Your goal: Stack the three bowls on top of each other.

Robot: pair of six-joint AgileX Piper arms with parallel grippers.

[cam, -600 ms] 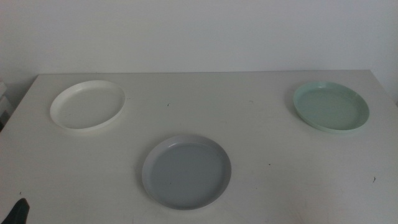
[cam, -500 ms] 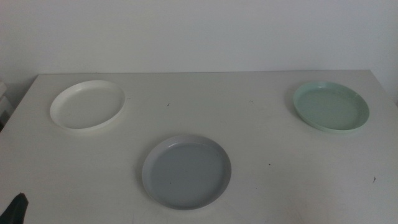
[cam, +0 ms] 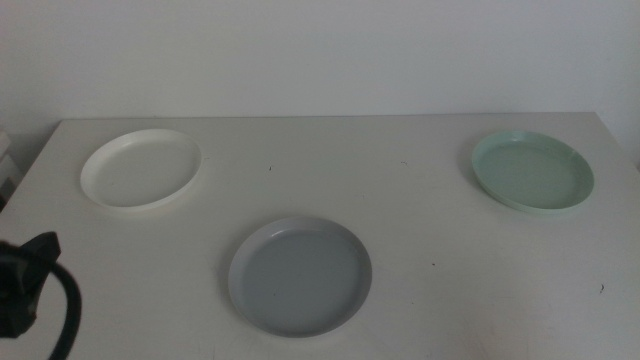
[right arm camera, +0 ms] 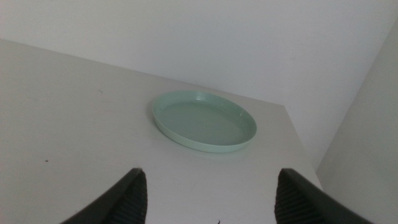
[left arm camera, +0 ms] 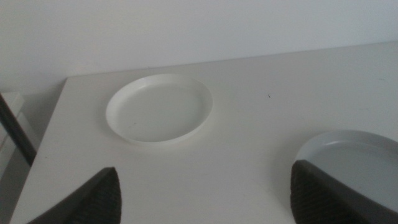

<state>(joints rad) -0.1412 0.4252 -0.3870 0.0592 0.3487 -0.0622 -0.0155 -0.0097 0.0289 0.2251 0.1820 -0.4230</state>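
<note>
Three bowls lie apart on the white table: the white bowl (cam: 140, 167) at the far left, the pale grey bowl (cam: 300, 275) near the front middle, and the mint green bowl (cam: 532, 170) at the far right. My left gripper (cam: 28, 282) shows as a dark shape at the front left corner, short of the white bowl. In the left wrist view its jaws stand wide apart and empty, with the white bowl (left arm camera: 159, 107) ahead and the grey bowl (left arm camera: 357, 158) to one side. My right gripper (right arm camera: 208, 202) is open and empty, facing the green bowl (right arm camera: 204, 120); it is outside the middle view.
The table (cam: 400, 210) ends at a white wall behind the bowls. A gap and a dark bar (left arm camera: 15, 134) lie past the table's left edge. The green bowl sits close to the table's right edge.
The left arm has come up and forward into the front left corner of the middle view. The three bowls have not moved.
</note>
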